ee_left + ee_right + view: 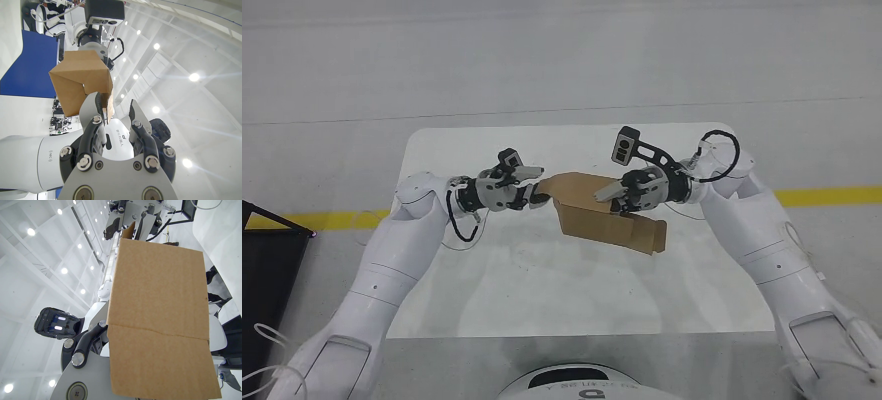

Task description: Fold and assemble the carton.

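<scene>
A brown carton (607, 215), partly folded, hangs above the white table (542, 290) between my two arms. My right gripper (625, 195) grips its upper edge near the middle; in the right wrist view the carton's flat panel (158, 291) hides most of the fingers. My left gripper (534, 192) is at the carton's left end. In the left wrist view the carton (79, 79) shows its folded corner, and a thin flap edge (109, 108) passes between the spread fingers of the left gripper (112, 98), close to one pad. The left gripper (123, 237) also straddles that flap in the right wrist view.
The table's front half below the carton is bare. A black frame (267, 260) stands on the floor off the table's left side. A yellow floor line (832, 195) runs behind the right arm.
</scene>
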Controlling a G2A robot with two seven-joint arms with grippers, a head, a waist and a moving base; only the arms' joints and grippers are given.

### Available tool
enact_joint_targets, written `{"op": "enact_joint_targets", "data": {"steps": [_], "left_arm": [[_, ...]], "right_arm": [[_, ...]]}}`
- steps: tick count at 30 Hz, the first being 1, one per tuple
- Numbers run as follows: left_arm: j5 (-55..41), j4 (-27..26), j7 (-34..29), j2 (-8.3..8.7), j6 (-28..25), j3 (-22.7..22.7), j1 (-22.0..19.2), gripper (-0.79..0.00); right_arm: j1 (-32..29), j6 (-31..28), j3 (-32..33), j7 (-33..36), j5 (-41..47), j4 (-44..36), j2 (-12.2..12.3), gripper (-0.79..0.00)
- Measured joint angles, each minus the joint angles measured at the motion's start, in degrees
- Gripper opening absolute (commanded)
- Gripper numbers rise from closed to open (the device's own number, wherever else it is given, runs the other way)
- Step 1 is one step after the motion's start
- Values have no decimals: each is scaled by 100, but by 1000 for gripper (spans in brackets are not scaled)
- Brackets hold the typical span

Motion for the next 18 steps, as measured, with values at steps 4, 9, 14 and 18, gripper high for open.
{"op": "enact_joint_targets", "data": {"steps": [4,9,14,18], "left_arm": [[-24,-34,-2,7,21,-43,15,-449],[20,-144,21,2,29,-8,24,-453],[171,-206,102,-15,-23,92,15,-462],[242,-190,122,-22,-75,123,2,-474]], "right_arm": [[-2,16,4,-72,-5,-3,3,-785],[1,43,-22,-97,-27,-29,3,-785],[12,50,-42,-100,-32,-34,2,-785],[9,35,-37,-106,-21,-35,5,-785]]}}
